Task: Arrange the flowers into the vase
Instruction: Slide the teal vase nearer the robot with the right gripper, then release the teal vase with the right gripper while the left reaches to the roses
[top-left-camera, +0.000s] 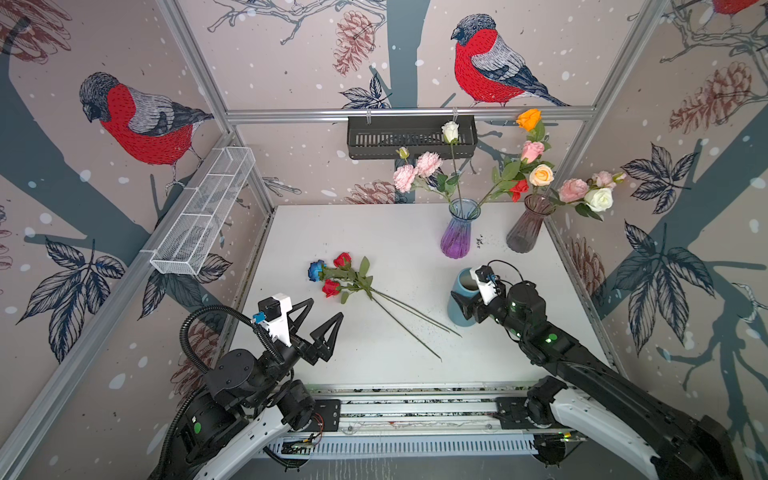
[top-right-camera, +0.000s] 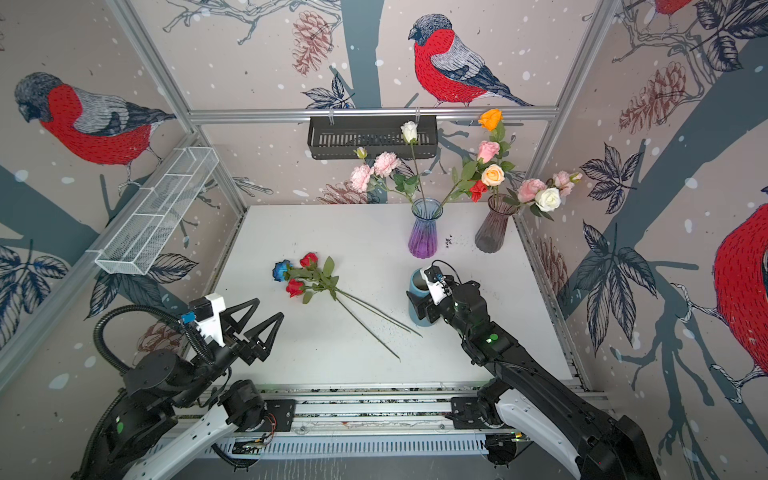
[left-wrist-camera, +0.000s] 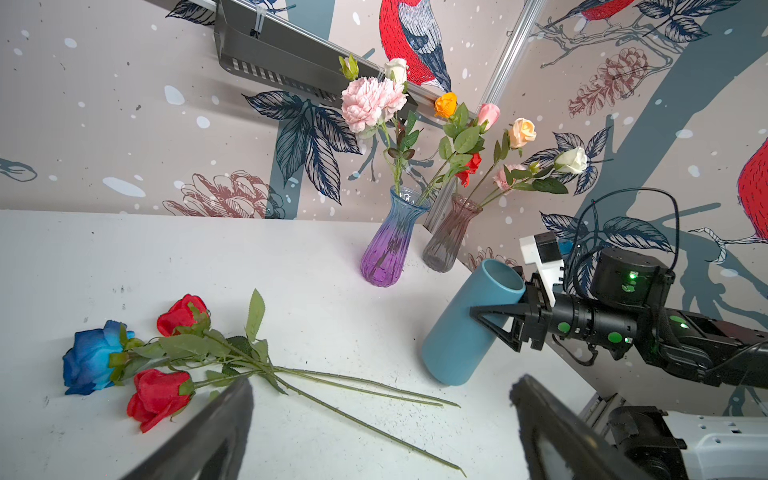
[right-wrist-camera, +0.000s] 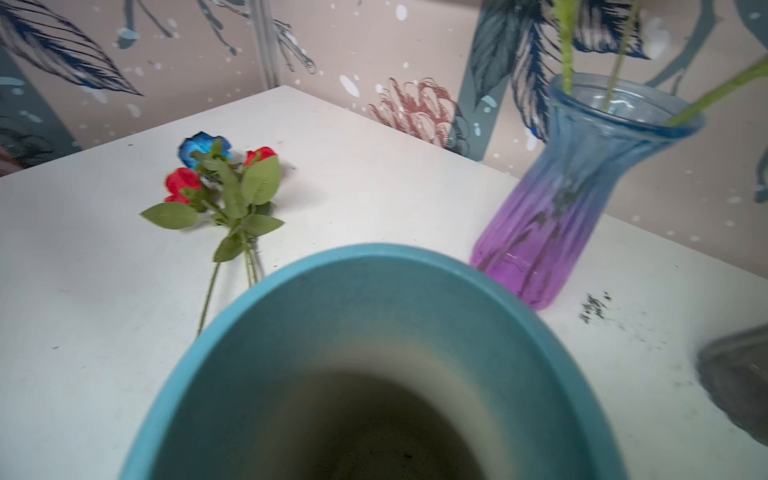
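Note:
Three loose flowers lie left of the table's middle: a blue rose (top-left-camera: 316, 270) (top-right-camera: 281, 270) (left-wrist-camera: 89, 357) (right-wrist-camera: 203, 147) and two red roses (top-left-camera: 343, 260) (top-left-camera: 331, 287), stems (top-left-camera: 411, 318) pointing toward the front right. An empty teal cylinder vase (top-left-camera: 457, 316) (top-right-camera: 415, 316) (left-wrist-camera: 457, 345) (right-wrist-camera: 374, 299) is upright at the right. My right gripper (top-left-camera: 467, 301) (top-right-camera: 424, 301) (left-wrist-camera: 490, 307) is shut on its upper part. My left gripper (top-left-camera: 325, 308) (top-right-camera: 269, 308) (left-wrist-camera: 380, 384) hovers open and empty in front of the flowers.
At the back right stand a purple-blue glass vase (top-left-camera: 457, 232) (left-wrist-camera: 386, 253) (right-wrist-camera: 573, 199) and a grey glass vase (top-left-camera: 528, 228), both holding several flowers. A black basket (top-left-camera: 411, 137) hangs on the back rail and a white mesh basket (top-left-camera: 203, 212) on the left wall.

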